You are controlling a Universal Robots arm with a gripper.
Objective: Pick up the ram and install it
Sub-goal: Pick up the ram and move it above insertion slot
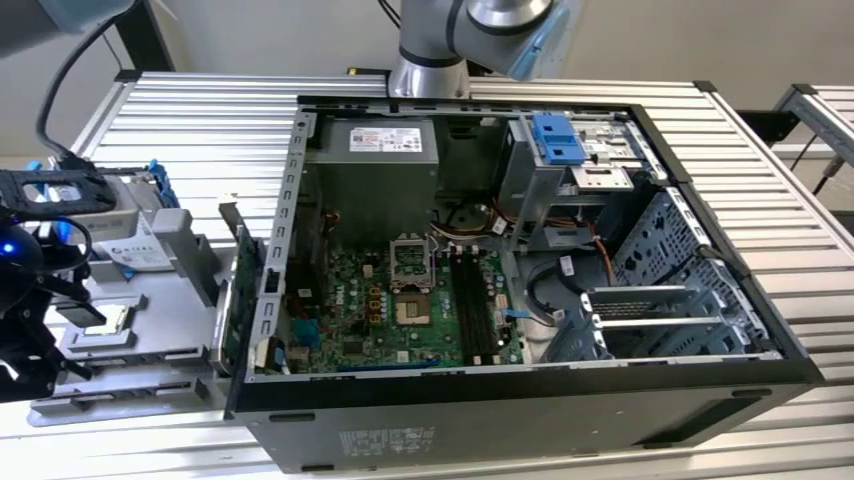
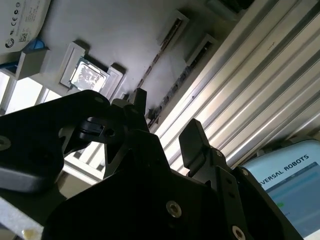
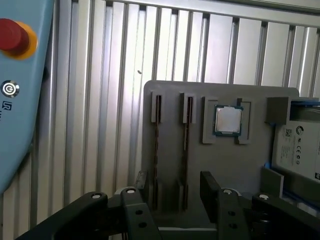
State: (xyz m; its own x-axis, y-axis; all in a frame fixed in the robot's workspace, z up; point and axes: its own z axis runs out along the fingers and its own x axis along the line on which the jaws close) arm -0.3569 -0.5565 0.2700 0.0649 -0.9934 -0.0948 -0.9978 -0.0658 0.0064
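Standing on edge in a slot of the grey tray [image 3: 235,165], the ram [image 3: 186,140] isn't picked yet (twin stick [image 3: 157,140] and processor chip [image 3: 228,120] just beside). Your gripper [image 3: 175,192] hovers by it, fingers [image 3: 212,192] spread, empty. Reckon the grab needs you centred on one thin stick.

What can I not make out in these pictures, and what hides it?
Ram sticks: first wrist view, standing edge-on in the tray slots, so their labels are hidden.
Tray: second wrist view, much of it behind the open gripper.
Hard drive: first wrist view, cut off by the picture edge.
Motherboard memory slots: exterior view, latches too small to judge.
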